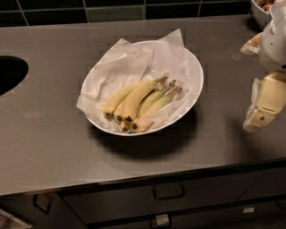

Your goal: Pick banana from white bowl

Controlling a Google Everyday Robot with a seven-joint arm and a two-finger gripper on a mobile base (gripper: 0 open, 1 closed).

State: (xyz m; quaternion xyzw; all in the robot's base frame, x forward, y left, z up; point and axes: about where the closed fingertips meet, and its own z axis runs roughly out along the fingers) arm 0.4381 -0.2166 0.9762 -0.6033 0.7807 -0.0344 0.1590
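The cream-coloured robot gripper (261, 114) hangs at the right edge over the grey steel counter (53, 134), seemingly holding nothing, spread or closed I cannot tell, well apart from the bunch of plump yellow bananas (136, 98), which lies to its left in the wide paper-lined white bowl (197, 82), long axis near-left to far-right.

We worked from a single camera, set high in front of the surface (53, 134) and tilted steeply down across it toward the dark tiled wall (116, 11) at the back. It sat fairly near. The white bowl (196, 82) filled the middle of the frame, the drawer fronts (170, 197) ran along the bottom edge, and a dark round opening (9, 74) was cut by the left edge. The claw (261, 112) hung at the right edge, beside the bowl and apart from it, partly out of frame.
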